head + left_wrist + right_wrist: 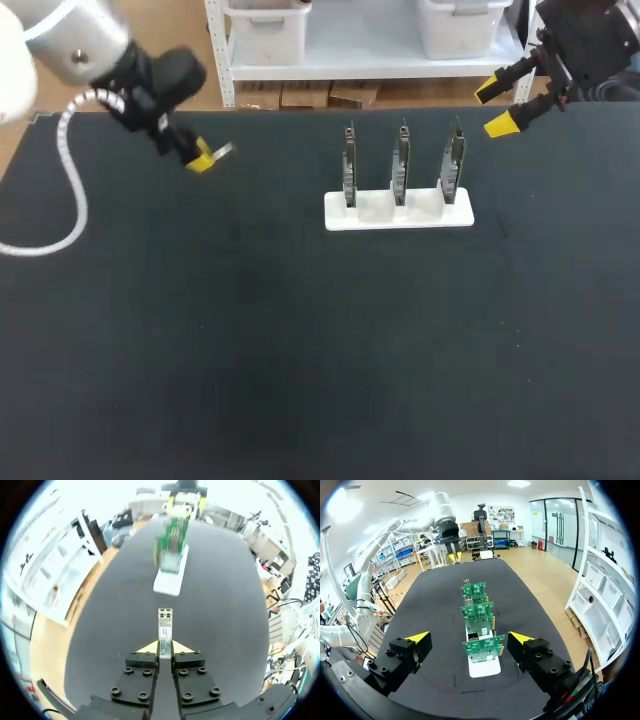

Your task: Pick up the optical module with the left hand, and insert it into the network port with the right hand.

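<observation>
**One step of three looks done: module in the left grip, handover and insertion left**

Two yellow tips of the left gripper (165,647) stand narrow, pressed against both sides of the optical module (165,625). It is gripped at its rear end, and most of its metal body juts out ahead of the fingers. In the head view this gripper hangs near the far left corner of the table (300,380). The module appears to be clear of the surface, though how high I cannot tell. So I judge the pick-up finished.

Ahead of the module, along the table's far edge and a little right of its middle, stands a white holder (400,215). It carries three green circuit boards (401,160), upright in a row. Module and holder are well apart. The network port should be on one of these boards, but it is too small for me to say which board or where on it.

Beyond the holder, near the far right corner, the right gripper (498,106) hangs with its fingers spread wide and nothing between them. The right wrist view looks down the row of boards.

What remains, as I read it, is the larger part. The module must pass from the left gripper to the right, and nothing shows that this has begun. Then the right arm must line the module up with the port and push it in.
</observation>
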`<action>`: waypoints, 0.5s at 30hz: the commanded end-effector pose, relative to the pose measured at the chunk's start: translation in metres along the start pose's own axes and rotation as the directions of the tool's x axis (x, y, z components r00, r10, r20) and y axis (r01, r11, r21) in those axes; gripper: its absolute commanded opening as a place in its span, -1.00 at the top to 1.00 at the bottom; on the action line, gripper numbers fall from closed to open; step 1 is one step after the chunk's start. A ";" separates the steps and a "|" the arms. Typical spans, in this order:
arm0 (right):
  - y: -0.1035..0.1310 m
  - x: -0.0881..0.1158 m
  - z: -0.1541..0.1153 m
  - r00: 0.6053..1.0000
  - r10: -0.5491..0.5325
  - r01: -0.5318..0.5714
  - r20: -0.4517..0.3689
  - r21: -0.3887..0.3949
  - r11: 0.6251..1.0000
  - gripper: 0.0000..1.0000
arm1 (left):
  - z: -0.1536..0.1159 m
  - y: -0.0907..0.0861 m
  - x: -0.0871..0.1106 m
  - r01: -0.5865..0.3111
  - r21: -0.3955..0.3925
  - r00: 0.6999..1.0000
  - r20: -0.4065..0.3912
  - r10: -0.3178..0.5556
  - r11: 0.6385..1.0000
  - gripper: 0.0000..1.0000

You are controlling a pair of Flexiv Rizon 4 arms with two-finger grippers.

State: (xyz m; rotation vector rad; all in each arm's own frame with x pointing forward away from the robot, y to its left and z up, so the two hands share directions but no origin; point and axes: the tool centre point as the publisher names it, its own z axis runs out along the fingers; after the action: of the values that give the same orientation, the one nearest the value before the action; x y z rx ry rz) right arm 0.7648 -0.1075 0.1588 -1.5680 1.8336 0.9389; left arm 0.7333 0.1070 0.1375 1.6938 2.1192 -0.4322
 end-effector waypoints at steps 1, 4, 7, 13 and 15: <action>0.001 0.000 0.000 1.000 -0.001 0.001 0.001 0.004 1.000 -1.00 | -0.012 0.001 -0.026 -0.069 0.045 0.992 0.107 0.064 0.997 1.00; 0.001 0.000 0.000 1.000 -0.001 0.001 0.001 0.004 1.000 -1.00 | -0.018 -0.002 -0.040 -0.084 0.055 0.987 0.141 0.076 0.995 1.00; 0.001 0.000 0.000 1.000 -0.001 0.001 0.001 0.004 1.000 -1.00 | -0.023 -0.002 -0.038 -0.067 0.016 0.990 0.127 0.064 0.998 1.00; 0.001 0.000 0.000 1.000 -0.001 0.001 0.001 0.004 1.000 -1.00 | -0.023 -0.002 -0.038 -0.067 0.016 0.990 0.127 0.064 0.998 1.00; 0.001 0.000 0.000 1.000 -0.001 0.001 0.001 0.004 1.000 -1.00 | -0.023 -0.002 -0.038 -0.067 0.016 0.990 0.127 0.064 0.998 1.00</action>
State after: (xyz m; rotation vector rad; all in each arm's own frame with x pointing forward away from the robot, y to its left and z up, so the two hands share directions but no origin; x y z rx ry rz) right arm 0.7648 -0.1076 0.1589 -1.5679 1.8336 0.9388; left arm 0.7392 0.0837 0.1761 1.6997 1.9749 -0.5312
